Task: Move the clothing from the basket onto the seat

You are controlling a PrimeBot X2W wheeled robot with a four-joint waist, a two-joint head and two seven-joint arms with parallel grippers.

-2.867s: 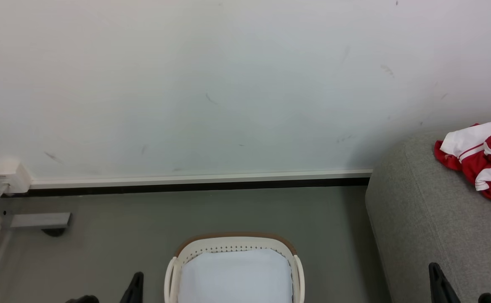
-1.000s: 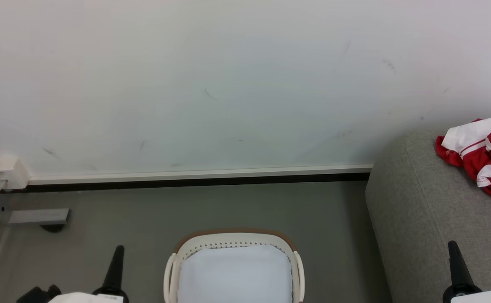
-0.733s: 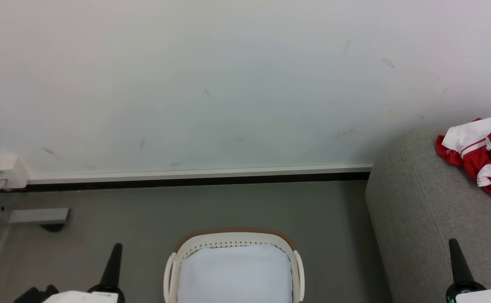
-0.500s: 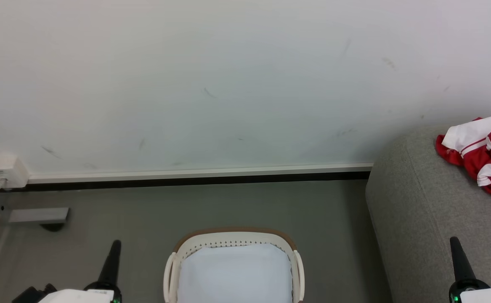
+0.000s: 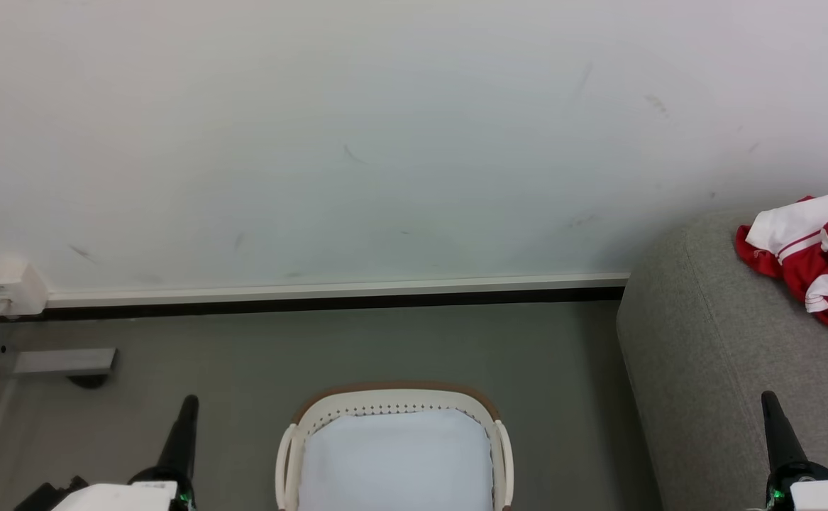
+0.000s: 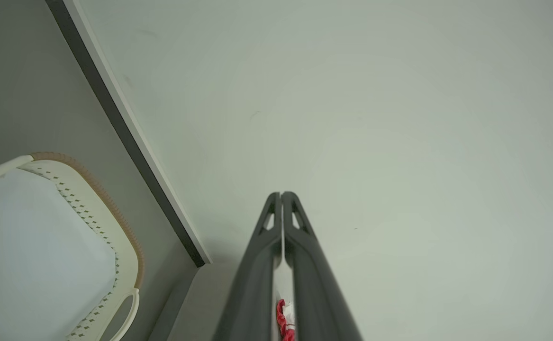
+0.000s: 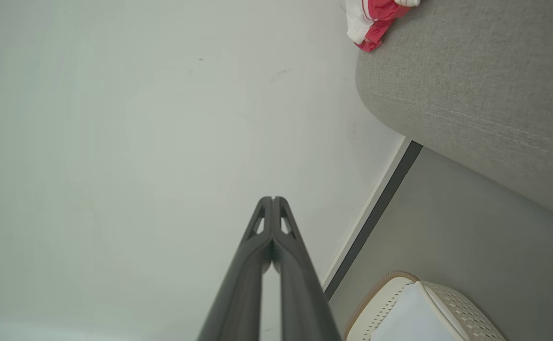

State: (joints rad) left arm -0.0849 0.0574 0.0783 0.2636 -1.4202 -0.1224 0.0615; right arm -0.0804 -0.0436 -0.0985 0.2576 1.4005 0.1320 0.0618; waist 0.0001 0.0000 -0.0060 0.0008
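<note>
Seat [image 5: 726, 369] at right carried the clothing [image 5: 818, 255], heaped near the wall [image 5: 385, 142]; basket [image 5: 396, 397] showed just pale lining [image 5: 396, 461], prob. empty, tho its near part was cut off. Left gripper [image 5: 190, 402] & right gripper [image 5: 768, 397] were pinched closed on nothing; risk: a hidden garment left behind.
</note>
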